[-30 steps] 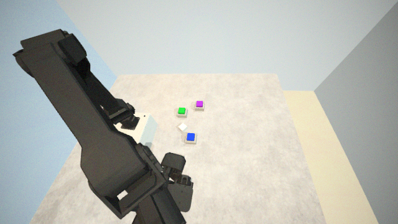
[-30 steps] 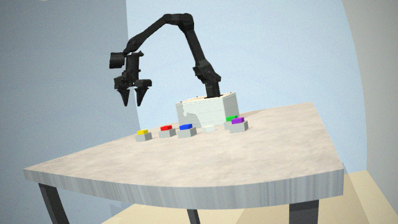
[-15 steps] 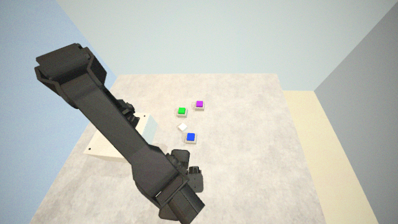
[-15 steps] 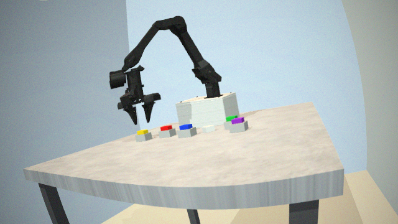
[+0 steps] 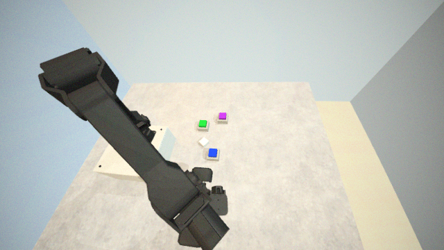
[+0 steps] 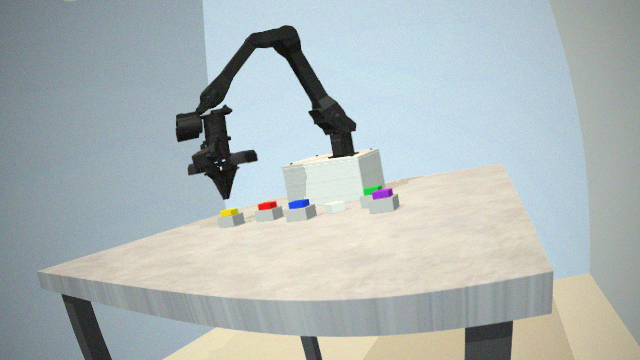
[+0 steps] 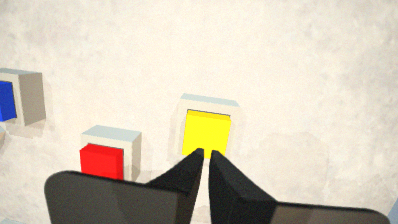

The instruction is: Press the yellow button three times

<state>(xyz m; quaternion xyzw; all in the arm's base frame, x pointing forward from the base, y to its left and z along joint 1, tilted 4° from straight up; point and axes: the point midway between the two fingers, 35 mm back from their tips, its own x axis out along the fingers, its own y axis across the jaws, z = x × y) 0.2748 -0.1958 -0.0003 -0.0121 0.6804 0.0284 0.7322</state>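
The gripper (image 6: 224, 196) hangs point-down above the yellow button (image 6: 229, 212), its two fingers pressed together into a single wedge with nothing between them; a gap shows between the tip and the cap in the exterior view, so no contact is made. In that view the yellow button sits at the left end of the row on the table (image 6: 400, 260), in the left middle of the frame, with the red button (image 6: 267, 205) just beside it to the right and the blue button (image 6: 298, 204) next along. The wrist view puts the yellow cap (image 7: 207, 132) at the centre of the frame with the fingertips overlapping its lower edge, the red button (image 7: 102, 161) at lower left and the blue one (image 7: 7, 100) at the far left edge. The main risk is alignment: the tip appears to sit over the near edge of the cap, not its middle, so a straight descent might catch the grey housing rim or slide off, giving a shallow press that never bottoms out. Any drift toward the lower left of the wrist frame would bring the broad finger bases close to the red button. The white block (image 6: 335, 206) lies well apart. In the top view the arm (image 5: 132, 146) hides the yellow button, so that view cannot confirm placement.
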